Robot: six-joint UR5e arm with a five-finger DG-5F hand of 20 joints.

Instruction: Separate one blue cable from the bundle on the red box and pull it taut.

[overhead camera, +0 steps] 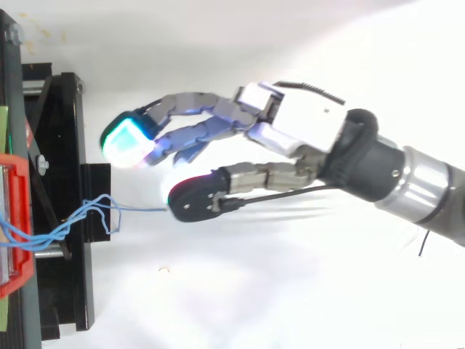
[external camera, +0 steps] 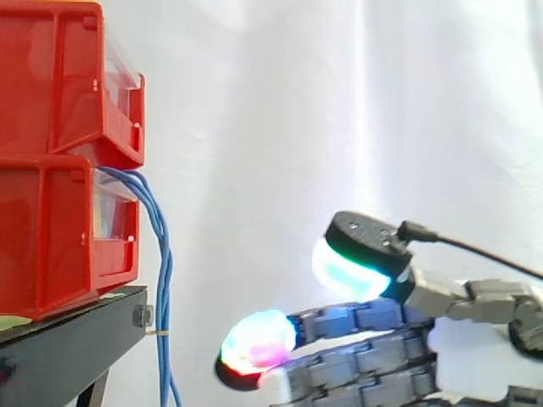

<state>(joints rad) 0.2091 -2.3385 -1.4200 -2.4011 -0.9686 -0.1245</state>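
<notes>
Blue cable [overhead camera: 138, 209] reaches from the bundle [external camera: 161, 254] to the spread fingers [external camera: 339, 320].

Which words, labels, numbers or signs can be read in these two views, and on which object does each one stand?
No text can be read in either view.
The clear label holder on the lower red bin holds a pale insert, too blurred to read.
On the blue cables, the black stand and the hand I see no print.
</notes>
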